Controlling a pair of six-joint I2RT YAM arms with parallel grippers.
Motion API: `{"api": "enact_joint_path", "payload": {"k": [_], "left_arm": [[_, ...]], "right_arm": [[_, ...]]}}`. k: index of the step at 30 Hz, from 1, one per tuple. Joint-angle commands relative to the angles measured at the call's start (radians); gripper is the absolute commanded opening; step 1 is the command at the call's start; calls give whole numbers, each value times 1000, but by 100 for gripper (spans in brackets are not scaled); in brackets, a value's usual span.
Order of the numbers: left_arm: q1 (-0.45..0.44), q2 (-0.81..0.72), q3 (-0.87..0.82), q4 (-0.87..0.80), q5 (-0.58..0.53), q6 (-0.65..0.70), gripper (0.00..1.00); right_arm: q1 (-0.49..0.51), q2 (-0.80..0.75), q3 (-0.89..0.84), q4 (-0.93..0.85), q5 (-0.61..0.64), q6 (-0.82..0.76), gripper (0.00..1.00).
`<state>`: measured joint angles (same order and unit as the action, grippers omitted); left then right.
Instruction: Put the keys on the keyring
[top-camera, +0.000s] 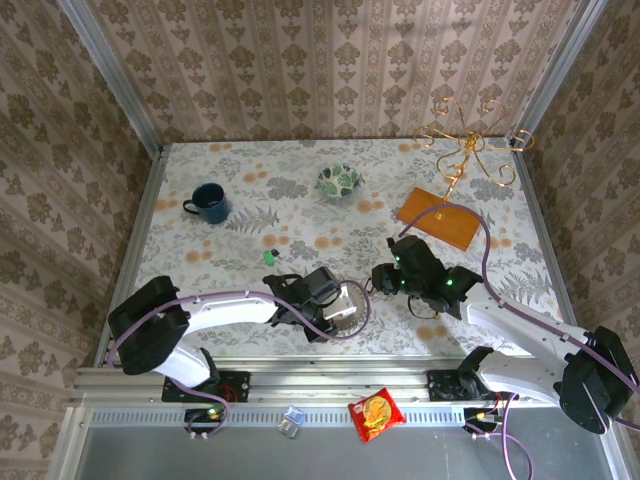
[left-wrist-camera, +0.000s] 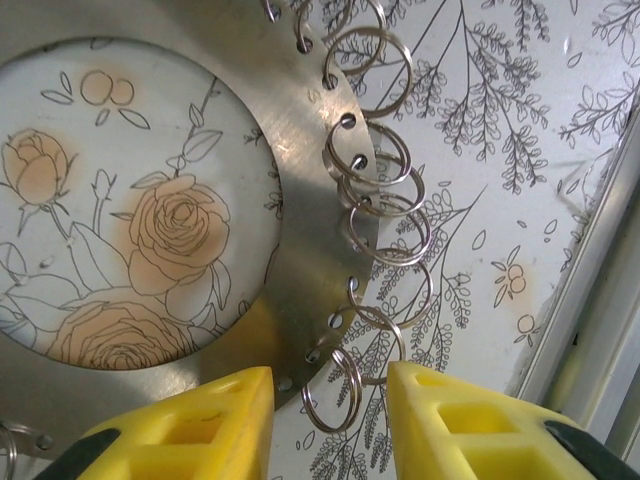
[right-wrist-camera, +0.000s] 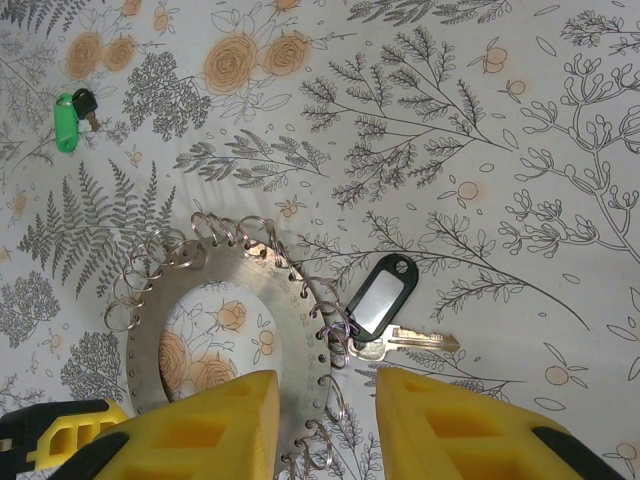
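Floral-clothed desk (top-camera: 250, 170), with the ring-shaped metal disc (right-wrist-camera: 305, 345) as reference; items read left to right

Blue mug (top-camera: 208, 203): far to the left of the disc and beyond it, well apart

Green-tagged key (right-wrist-camera: 66, 122): flat on the desk to the upper left of the disc, well apart from it, with a small dark key at the tag's top end

Left gripper (left-wrist-camera: 330, 428): at the disc's left side. Its yellow fingers (left-wrist-camera: 200, 430) are parted a moderate way and straddle the disc's pierced rim. One split keyring (left-wrist-camera: 335, 392), from the row hung through the rim holes, lies in the gap clear of both fingers, so nothing is clamped

Patterned bowl (top-camera: 340, 181): beyond the disc, well apart

Right gripper (right-wrist-camera: 325, 432): over the disc's near right rim, with its yellow fingers partly spread. The rim and its rings show in the gap, and nothing is gripped

Black-tagged key (right-wrist-camera: 380, 300): just right of the disc, with the tag touching the rim's rings and the silver blade pointing away from the disc. Whether it is threaded on a ring cannot be told

Orange board (top-camera: 438, 218): right of the disc and beyond it

Gold wire stand (top-camera: 470, 145): farther beyond the disc, on the right
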<state>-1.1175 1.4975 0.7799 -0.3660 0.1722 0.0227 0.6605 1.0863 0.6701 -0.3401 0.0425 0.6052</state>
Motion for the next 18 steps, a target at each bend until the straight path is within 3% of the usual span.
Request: {"api": "enact_joint_path", "payload": {"k": [1, 18], "left_arm": [[5, 5, 23, -35, 8, 3, 33], [5, 47, 35, -23, 34, 31, 24]], "right_arm": [[-6, -5, -17, -1, -7, -9, 32], [-10, -11, -16, -5, -6, -7, 31]]}}
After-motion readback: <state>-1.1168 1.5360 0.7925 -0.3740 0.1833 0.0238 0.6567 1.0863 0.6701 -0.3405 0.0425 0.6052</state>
